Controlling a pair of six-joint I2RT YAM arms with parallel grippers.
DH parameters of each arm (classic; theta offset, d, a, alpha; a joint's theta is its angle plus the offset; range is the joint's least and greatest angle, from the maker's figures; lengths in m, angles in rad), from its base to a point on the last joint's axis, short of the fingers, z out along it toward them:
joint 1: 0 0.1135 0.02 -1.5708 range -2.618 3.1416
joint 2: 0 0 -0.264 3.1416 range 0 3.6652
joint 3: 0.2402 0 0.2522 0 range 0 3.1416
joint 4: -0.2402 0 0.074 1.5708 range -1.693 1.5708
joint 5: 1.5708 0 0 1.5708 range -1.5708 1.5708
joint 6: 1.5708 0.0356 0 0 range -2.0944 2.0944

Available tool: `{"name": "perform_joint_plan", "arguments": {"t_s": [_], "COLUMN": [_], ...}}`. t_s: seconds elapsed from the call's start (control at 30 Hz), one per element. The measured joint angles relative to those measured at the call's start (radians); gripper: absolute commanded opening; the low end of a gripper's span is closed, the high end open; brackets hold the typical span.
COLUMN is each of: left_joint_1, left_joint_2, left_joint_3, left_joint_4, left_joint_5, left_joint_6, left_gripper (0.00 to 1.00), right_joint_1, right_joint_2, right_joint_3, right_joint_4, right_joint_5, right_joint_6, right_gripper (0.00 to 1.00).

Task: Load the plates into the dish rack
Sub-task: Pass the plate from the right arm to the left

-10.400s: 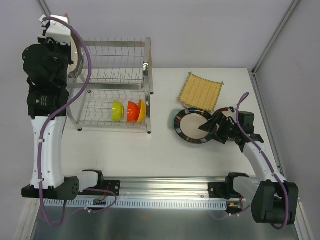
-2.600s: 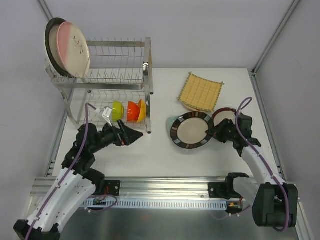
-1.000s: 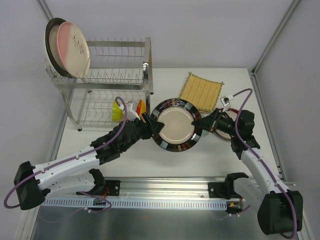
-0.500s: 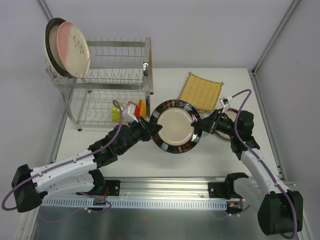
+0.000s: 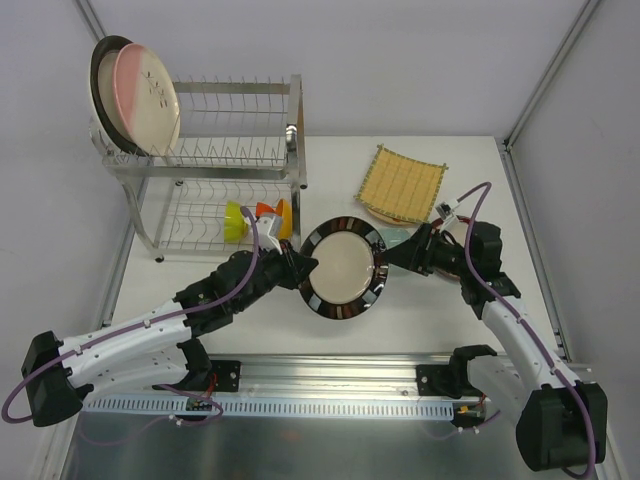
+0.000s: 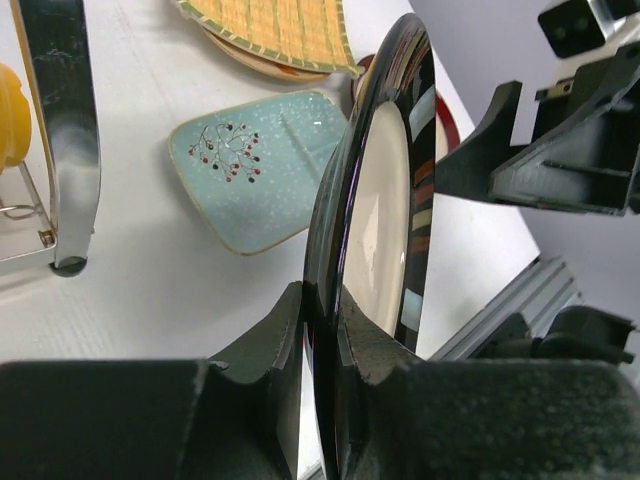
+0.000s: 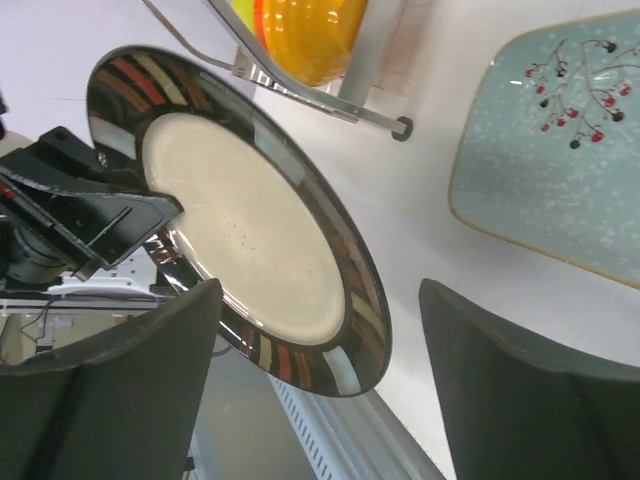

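Left tool (image 5: pixel 300 268), clenched on the near rim of the round cream plate with the dark striped rim (image 5: pixel 342 268). The plate is held face up at a tilt, clear of the white desk (image 5: pixel 450 310), between the two arms and just right of the rack's lower tier. In the left wrist view the fingers (image 6: pixel 285 320) pinch the rim from both faces. The right tool (image 5: pixel 385 258) stands released, its jaws spread on either side of the plate's opposite edge and apparently not touching it.

Step in hand, as judged: transfer of this plate from arm to arm, with the left arm now its sole carrier.

The next move calls for the left arm to swing the plate, turned upright, to the two-tier silver wire dish rack (image 5: pixel 296 110). There it should lower it into a free slot between the prongs, beside the pink-and-white round plate (image 5: pixel 150 95) standing at the upper tier's left end.

The small green bowl (image 5: pixel 235 220) and orange bowl (image 5: pixel 265 212) occupy the lower tier. The yellow woven square plate (image 5: pixel 402 183) and the pale teal rectangular dish (image 6: pixel 255 165) lie on the desk, not yet loaded.
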Motion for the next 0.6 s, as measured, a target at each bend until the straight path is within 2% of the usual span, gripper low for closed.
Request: {"name": "perform_joint_plan", "arguments": {"t_s": [0.17, 0.6], "left_joint_1": [0.0, 0.001], "left_joint_2": [-0.001, -0.085], "left_joint_3": [0.01, 0.106], "left_joint_4": [-0.029, -0.098], "left_joint_5": [0.035, 0.088], "left_joint_6": [0.101, 0.366], "left_gripper": [0.0, 0.0], "right_joint_1": [0.0, -0.005], "right_joint_2": [-0.001, -0.026], "right_joint_3": [0.045, 0.121], "right_joint_4": [-0.116, -0.335], "right_joint_5": [0.048, 0.275], "right_joint_6": [-0.061, -0.157], "right_gripper": [0.98, 1.0]}}
